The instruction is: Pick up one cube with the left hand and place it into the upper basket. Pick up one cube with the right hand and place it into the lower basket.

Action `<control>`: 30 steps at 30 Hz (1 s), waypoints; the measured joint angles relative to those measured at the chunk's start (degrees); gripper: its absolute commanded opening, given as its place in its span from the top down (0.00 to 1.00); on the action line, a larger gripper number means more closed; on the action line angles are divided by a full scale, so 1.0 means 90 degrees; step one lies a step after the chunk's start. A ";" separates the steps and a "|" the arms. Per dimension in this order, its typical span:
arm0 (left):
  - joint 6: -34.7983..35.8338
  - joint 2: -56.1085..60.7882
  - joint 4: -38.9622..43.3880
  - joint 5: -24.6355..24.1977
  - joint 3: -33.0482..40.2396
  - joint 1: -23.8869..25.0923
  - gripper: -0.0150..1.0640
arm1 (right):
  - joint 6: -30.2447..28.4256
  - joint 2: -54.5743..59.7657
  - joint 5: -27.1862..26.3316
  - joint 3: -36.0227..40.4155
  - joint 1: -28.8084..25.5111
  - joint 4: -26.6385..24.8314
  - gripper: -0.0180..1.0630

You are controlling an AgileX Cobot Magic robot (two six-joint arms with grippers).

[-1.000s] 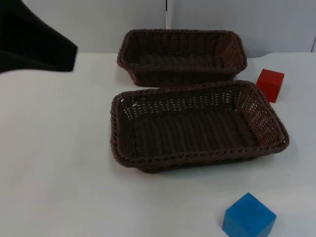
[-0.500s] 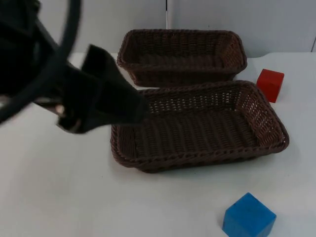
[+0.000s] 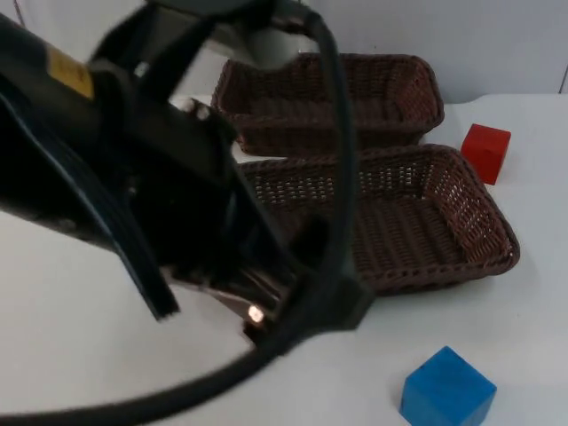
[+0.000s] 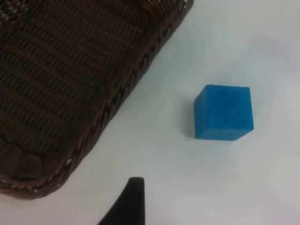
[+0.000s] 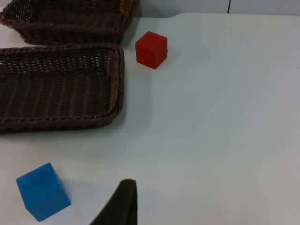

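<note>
A blue cube (image 3: 446, 389) lies on the white table near the front edge, right of centre. A red cube (image 3: 485, 152) stands at the right, beside the far corner of the lower basket (image 3: 497, 226). Behind that basket sits the upper basket (image 3: 373, 59); what shows of both insides is bare. My left arm reaches across the lower basket's left half, and my left gripper (image 3: 306, 306) hangs over its front rim, up and left of the blue cube (image 4: 224, 112). My right gripper (image 5: 123, 201) waits off to the right, with the blue cube (image 5: 43, 191) and red cube (image 5: 151, 49) before it.
The grey partition wall closes off the table behind the upper basket. Bare white table lies between the lower basket's front rim (image 4: 126, 89) and the blue cube, and to the right of both cubes.
My left arm has swung in from the upper left, over the lower basket toward the front of the table. Baskets and cubes have not moved.
</note>
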State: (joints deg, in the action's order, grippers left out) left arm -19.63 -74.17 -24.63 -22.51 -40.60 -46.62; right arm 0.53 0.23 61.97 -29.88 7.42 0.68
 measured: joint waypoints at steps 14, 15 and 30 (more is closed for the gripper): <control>0.0072 -0.1119 0.0094 0.0169 -0.0806 -0.0715 0.08 | 0.0000 0.0000 0.0000 0.0000 0.0000 0.0000 0.01; 0.0103 -0.1280 0.0140 0.0169 -0.0905 -0.0786 0.08 | 0.0000 0.0000 0.0000 0.0000 0.0000 0.0000 0.01; 0.3123 -0.2786 0.3219 -0.0014 -0.1734 -0.1701 0.08 | 0.0000 0.0000 0.0000 0.0000 0.0000 0.0000 0.01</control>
State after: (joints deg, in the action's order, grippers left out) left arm 8.48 -99.25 4.35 -22.63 -56.20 -61.93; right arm 0.53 0.23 61.97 -29.88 7.42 0.68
